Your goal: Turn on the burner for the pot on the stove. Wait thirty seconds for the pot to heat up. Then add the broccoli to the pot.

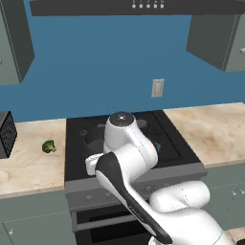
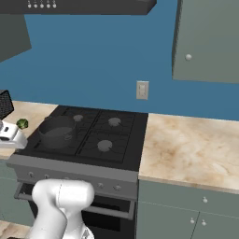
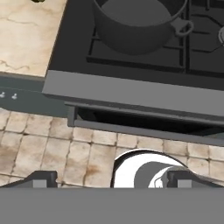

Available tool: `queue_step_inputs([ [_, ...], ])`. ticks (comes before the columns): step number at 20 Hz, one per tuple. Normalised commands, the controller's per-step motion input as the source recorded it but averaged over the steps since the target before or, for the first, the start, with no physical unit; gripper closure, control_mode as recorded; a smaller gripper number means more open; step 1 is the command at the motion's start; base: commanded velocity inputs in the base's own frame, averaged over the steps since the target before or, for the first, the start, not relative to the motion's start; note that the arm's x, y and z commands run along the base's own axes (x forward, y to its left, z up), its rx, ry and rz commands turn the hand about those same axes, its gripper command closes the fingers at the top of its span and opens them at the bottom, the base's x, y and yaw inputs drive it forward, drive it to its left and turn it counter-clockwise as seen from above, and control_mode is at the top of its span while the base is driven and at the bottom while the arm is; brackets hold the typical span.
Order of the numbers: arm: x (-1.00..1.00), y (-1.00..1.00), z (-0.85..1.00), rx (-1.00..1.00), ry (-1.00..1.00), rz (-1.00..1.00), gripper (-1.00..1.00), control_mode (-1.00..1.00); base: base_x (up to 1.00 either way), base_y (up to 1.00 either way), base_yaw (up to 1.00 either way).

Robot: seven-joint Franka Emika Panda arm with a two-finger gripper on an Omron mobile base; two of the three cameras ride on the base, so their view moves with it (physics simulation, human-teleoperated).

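The dark grey pot (image 2: pixel 58 131) stands on the front left burner of the black stove (image 2: pixel 116 140). In the left base view my own arm hides most of the pot (image 1: pixel 94 137). The broccoli (image 1: pixel 49 146) lies on the counter left of the stove, apart from the pot, and in the right base view it is the small green floret (image 2: pixel 22 123). My gripper (image 3: pixel 111 180) hangs open and empty out in front of the stove's left front corner, above the floor. From the hand, the pot (image 3: pixel 135 22) sits beyond the grey front panel (image 3: pixel 131 94). Small knobs (image 2: pixel 100 186) line that panel.
A black appliance (image 1: pixel 5 134) stands at the counter's far left. Marble counter (image 2: pixel 196 149) runs right of the stove, with cabinets (image 2: pixel 210 42) and a range hood (image 1: pixel 143 5) overhead. The oven door handle (image 3: pixel 144 131) and tiled floor (image 3: pixel 48 148) lie below the hand.
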Motion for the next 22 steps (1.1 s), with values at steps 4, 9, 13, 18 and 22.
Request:
queue_step_inputs([
  [4,-0.02,0.41,-0.55,0.00,0.02,0.00,-1.00,-1.00,0.00,0.00,0.00],
  [9,0.00,0.24,-0.52,0.00,0.00,-0.01,-1.00,-1.00,0.00,0.00,0.00],
  [13,-0.02,0.18,-0.64,0.02,0.00,0.00,-1.00,-1.00,0.00,0.00,0.00],
  [18,0.00,0.07,-0.48,0.01,0.00,0.00,-1.00,-1.00,0.00,0.00,0.00],
  [22,0.00,0.03,-0.42,0.00,-0.01,0.00,-1.00,-1.00,0.00,0.00,0.00],
])
